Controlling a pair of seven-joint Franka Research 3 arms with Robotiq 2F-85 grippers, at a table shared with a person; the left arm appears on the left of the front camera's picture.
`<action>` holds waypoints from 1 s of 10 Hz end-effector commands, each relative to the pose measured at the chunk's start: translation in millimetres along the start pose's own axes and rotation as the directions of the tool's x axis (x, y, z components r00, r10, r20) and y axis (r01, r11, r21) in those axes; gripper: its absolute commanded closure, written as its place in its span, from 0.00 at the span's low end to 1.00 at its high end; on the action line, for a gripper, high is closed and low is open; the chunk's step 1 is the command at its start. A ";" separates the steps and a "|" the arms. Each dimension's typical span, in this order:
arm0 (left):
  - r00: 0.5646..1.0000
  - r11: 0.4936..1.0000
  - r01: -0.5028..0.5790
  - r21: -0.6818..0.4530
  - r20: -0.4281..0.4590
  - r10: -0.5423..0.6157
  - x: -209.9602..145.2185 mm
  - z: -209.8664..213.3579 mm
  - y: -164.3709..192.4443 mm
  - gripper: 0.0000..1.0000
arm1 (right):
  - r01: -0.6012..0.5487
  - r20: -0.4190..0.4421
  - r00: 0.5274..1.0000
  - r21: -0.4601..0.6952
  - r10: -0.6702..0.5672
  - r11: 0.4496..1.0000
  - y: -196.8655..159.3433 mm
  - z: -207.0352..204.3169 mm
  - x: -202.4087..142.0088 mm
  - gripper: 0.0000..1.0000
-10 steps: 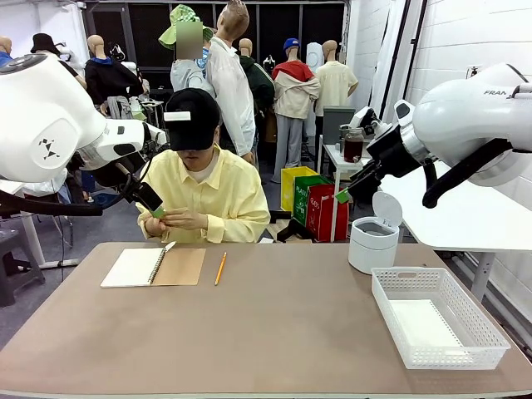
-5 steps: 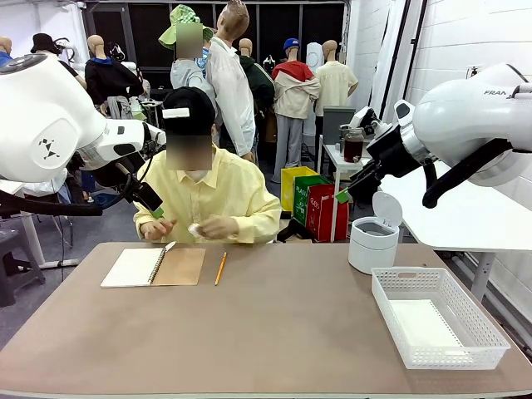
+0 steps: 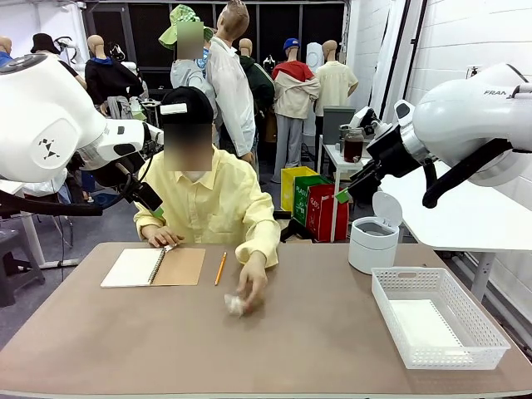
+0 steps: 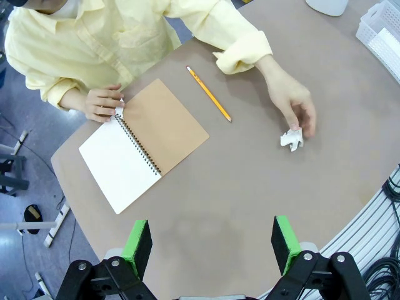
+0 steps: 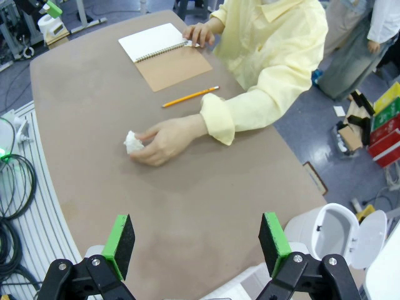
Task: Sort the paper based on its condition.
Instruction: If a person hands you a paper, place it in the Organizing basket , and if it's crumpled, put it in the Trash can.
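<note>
A crumpled white paper ball (image 3: pixel 236 306) (image 4: pixel 291 139) (image 5: pixel 132 142) lies on the brown table (image 3: pixel 299 349), near its middle. The person's hand (image 3: pixel 252 283) rests over it, fingertips touching it. My left gripper (image 3: pixel 156 209) (image 4: pixel 212 240) hangs open and empty high above the table's left side, well back from the ball. Above the right side, my right gripper (image 3: pixel 342 196) (image 5: pixel 197 244) is open and empty too, equally far from the ball.
An open spiral notebook (image 3: pixel 154 267) (image 4: pixel 144 144) (image 5: pixel 165 50) lies at the far left under the person's other hand, a yellow pencil (image 3: pixel 220 268) beside it. A white lidded bin (image 3: pixel 372 241) stands open at the far right, a white basket (image 3: pixel 436 316) nearer.
The person's hand came down from the chest with the crumpled paper and now holds it on the table's middle. Both arms have stayed still.
</note>
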State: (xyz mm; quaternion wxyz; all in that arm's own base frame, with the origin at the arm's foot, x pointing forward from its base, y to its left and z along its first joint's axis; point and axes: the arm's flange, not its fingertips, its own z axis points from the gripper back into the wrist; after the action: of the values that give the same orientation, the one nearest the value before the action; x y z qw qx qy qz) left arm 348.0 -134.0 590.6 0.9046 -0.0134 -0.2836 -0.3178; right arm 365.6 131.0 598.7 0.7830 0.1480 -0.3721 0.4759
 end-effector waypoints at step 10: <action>1.000 1.000 -0.005 0.001 0.000 0.005 0.0 0.7 0.7 0.00 | -0.068 -0.040 0.997 0.048 0.070 0.997 3.6 -17.7 14.1 0.00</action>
State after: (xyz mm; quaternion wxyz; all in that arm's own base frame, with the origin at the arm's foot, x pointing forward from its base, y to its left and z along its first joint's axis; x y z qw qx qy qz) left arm 348.0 -134.0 590.6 0.9046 -0.0134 -0.2836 -0.3179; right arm 365.3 141.1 596.5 0.7796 0.1472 -0.3622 0.4892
